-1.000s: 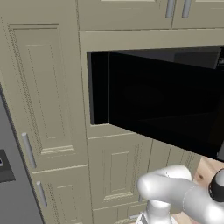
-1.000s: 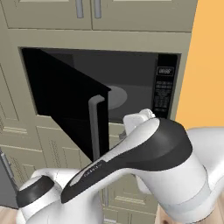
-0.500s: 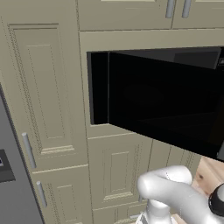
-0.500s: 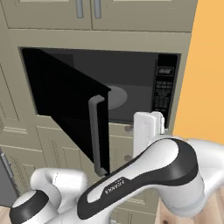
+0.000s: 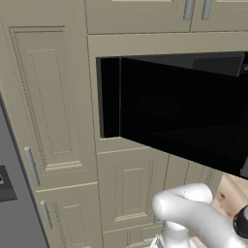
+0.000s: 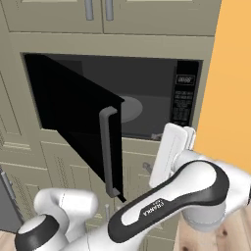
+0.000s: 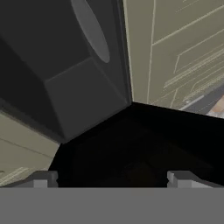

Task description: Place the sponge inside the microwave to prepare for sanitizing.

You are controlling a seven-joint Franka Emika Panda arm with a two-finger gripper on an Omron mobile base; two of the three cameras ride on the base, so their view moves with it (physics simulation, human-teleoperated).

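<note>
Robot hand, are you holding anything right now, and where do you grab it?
Nothing. The gripper is open, with empty space between its fingertips, facing the open microwave and its glossy black door.

Microwave [image 6: 162,105] standing open.
Black door [image 6: 73,117] swung out left, turntable [image 6: 128,108] showing inside, button panel [image 6: 184,95] at right.

A: What's the room like?
B: A wall of beige panelled cabinets [image 5: 58,97] runs floor to ceiling, with upper doors [image 6: 59,14] above carrying grey bar handles [image 6: 88,9].

A: And lower down?
B: More panelled doors [image 5: 128,186], and vertical grey handles [image 5: 31,164] on the tall left door.

A: Anything beside them?
B: A plain orange wall [image 6: 233,83] on the right, a grey appliance [image 5: 12,203] at the far left, and pale wood floor [image 5: 232,191].
</note>
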